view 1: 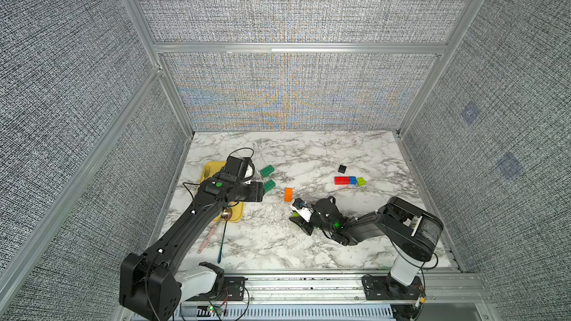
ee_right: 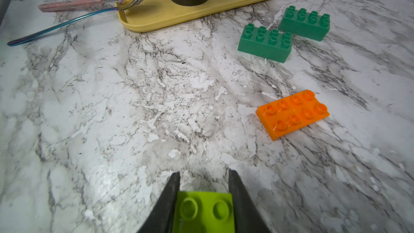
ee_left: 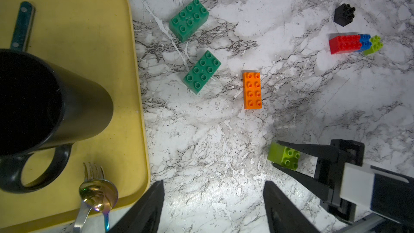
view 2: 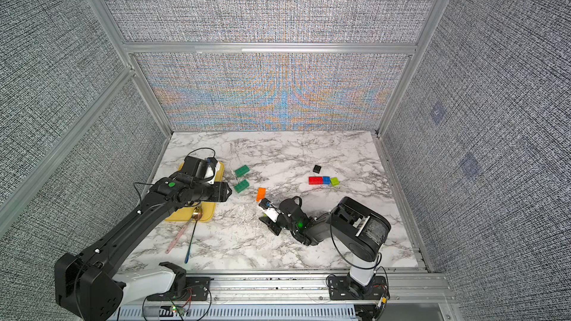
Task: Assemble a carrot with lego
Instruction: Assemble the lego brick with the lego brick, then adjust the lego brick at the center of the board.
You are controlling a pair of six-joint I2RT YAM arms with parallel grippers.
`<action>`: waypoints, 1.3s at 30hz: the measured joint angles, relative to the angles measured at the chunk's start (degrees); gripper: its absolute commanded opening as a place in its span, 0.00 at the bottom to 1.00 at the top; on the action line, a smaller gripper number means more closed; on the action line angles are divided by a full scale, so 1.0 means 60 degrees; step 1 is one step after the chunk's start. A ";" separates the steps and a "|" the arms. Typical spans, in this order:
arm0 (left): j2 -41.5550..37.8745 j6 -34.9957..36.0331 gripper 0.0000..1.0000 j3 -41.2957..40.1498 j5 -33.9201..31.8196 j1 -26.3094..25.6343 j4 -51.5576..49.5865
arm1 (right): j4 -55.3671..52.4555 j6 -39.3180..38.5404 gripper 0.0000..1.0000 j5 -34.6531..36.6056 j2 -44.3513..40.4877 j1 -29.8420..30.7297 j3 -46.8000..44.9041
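Gripping a lime brick (ee_right: pixel 203 211) by its side walls, studs up, the right gripper (ee_left: pixel 283 159) sits low over the marble, near the orange brick (ee_right: pixel 293 114). The left gripper (ee_left: pixel 212 207) hangs open and empty beside the tray (ee_left: pixel 125 41). No carrot is stacked yet: two green bricks (ee_left: pixel 189 20) lie loose, and red, blue and lime ones (view 1: pixel 349 180) sit in a row close together. I'd keep the lime brick level, square its studs with the next brick, then press straight down.

Bright overhead light is glaring off the marble table (ee_left: pixel 212 198); moiré is rippling across the fabric back wall (view 1: pixel 287 103); wrist-view edges are bending.
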 measured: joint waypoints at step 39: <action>0.1424 -0.1129 0.72 -0.0765 0.0568 -0.0372 0.1778 | -0.3220 -0.0725 0.74 -0.0783 -0.0947 -0.1206 0.0586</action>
